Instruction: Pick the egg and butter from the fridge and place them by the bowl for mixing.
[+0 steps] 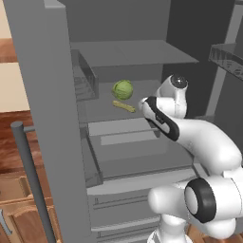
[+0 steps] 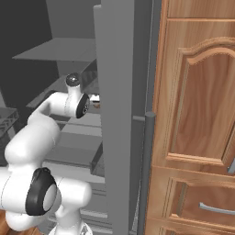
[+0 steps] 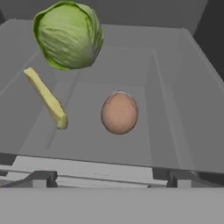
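Observation:
The fridge (image 1: 45, 95) stands open. On its middle shelf (image 3: 175, 113) lies the tan-brown egg (image 3: 119, 112), and to its left the yellow butter (image 3: 46, 97) stick, also seen on the shelf in the left base view (image 1: 124, 106). My gripper (image 3: 113, 179) hangs open just in front of the shelf's edge, with the egg centred ahead between the spread fingertips (image 3: 43, 177) and nothing held. From the left base the hand (image 1: 144, 107) reaches into the fridge and hides the egg. The bowl is out of view.
A green cabbage (image 3: 68, 35) sits at the back of the same shelf, behind the butter (image 1: 123, 89). An open fridge door (image 2: 121, 114) with a bar handle (image 2: 148, 165) stands right of the arm, wooden cabinets (image 2: 202, 114) beyond it. Drawers (image 1: 118, 204) lie below.

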Robot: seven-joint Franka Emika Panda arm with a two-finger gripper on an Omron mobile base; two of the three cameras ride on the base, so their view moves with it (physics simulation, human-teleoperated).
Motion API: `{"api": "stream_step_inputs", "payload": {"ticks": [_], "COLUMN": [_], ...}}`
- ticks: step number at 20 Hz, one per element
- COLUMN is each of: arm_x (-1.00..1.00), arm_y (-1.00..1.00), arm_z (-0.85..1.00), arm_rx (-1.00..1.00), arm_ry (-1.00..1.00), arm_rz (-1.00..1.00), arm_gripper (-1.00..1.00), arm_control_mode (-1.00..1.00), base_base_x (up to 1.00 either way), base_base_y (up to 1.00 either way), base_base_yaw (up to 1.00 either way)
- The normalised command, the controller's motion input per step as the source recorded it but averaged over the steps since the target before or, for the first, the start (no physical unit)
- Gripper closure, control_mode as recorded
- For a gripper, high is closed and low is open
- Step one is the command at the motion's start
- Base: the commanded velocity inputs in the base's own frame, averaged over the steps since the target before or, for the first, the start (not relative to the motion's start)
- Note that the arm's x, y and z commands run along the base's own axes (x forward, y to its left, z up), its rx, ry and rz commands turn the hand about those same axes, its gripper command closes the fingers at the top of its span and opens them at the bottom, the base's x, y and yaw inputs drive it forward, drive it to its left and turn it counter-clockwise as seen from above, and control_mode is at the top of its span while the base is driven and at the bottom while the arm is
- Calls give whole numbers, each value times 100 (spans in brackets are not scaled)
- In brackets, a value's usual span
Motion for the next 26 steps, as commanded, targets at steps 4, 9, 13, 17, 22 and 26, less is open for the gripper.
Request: {"api": "stream_step_inputs", "payload": {"ticks": [4, 9, 13, 17, 22, 26], "arm_x": [27, 46, 56, 65, 55, 3], "arm_y": [0, 0, -1, -3, -5, -2], "arm_z": [-12, -19, -20, -19, -17, -38], "arm_rx": [0, 0, 0, 0, 0, 0], "arm_ry": [0, 0, 0, 0, 0, 5], "arm_rz": [0, 0, 0, 0, 0, 0], "arm_gripper": [-100, -100, -100, -100, -100, -100], "arm_control_mode": [-100, -100, -100, -100, -100, -100], "base_base_x": [0, 0, 0, 0, 0, 0], "base_base_y": [0, 0, 0, 0, 0, 0], "base_base_yaw": [0, 0, 0, 0, 0, 0]}}
